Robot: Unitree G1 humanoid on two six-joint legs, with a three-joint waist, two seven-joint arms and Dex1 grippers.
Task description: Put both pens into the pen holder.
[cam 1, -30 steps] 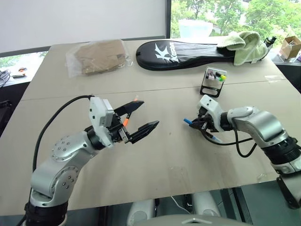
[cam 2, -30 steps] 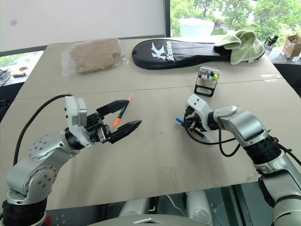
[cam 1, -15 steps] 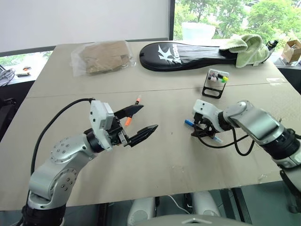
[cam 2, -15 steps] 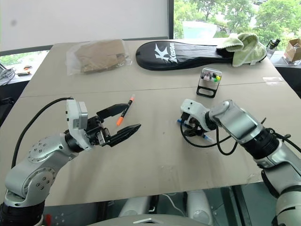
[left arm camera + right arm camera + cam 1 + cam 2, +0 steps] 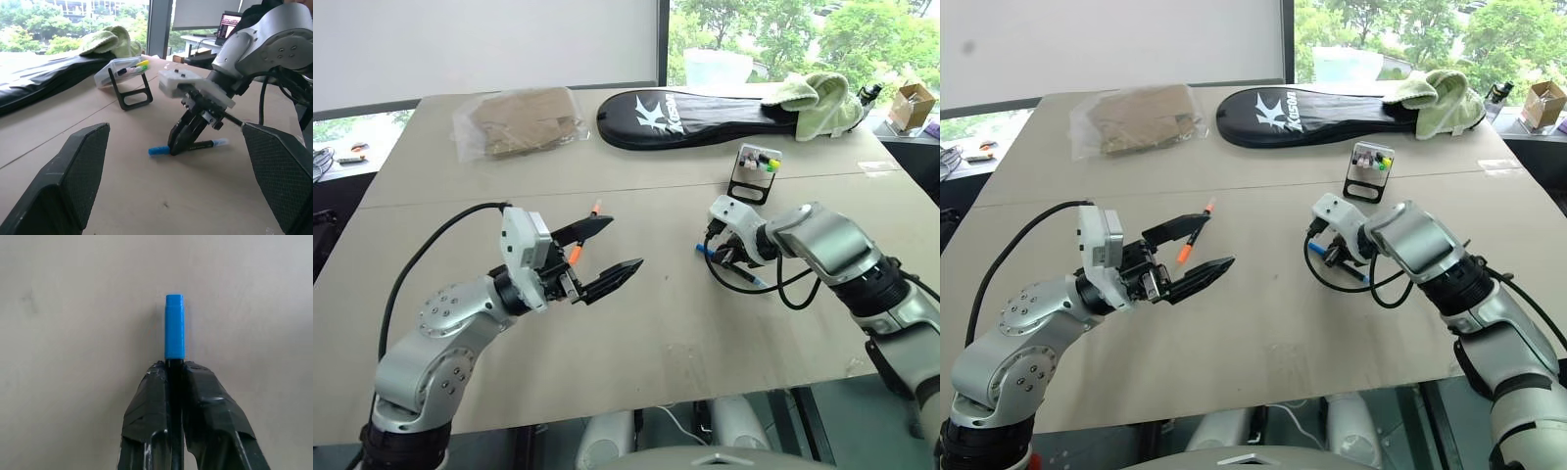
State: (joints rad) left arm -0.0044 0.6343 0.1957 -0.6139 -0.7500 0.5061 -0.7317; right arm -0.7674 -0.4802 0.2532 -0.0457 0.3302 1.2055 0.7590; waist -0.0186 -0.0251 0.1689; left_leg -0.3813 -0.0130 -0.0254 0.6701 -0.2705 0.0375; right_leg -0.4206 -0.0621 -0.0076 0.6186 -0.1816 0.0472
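Fingers of my right gripper [image 5: 182, 145] clamp the blue-capped pen [image 5: 188, 147] low over the table [image 5: 705, 343], short of the pen holder [image 5: 755, 169]. My left gripper [image 5: 607, 253] hangs spread wide, the orange-ended pen [image 5: 583, 234] lying beyond it.

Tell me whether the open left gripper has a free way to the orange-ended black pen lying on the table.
Probably yes: the orange-ended black pen lies on bare table beside the open left gripper, nothing between them.
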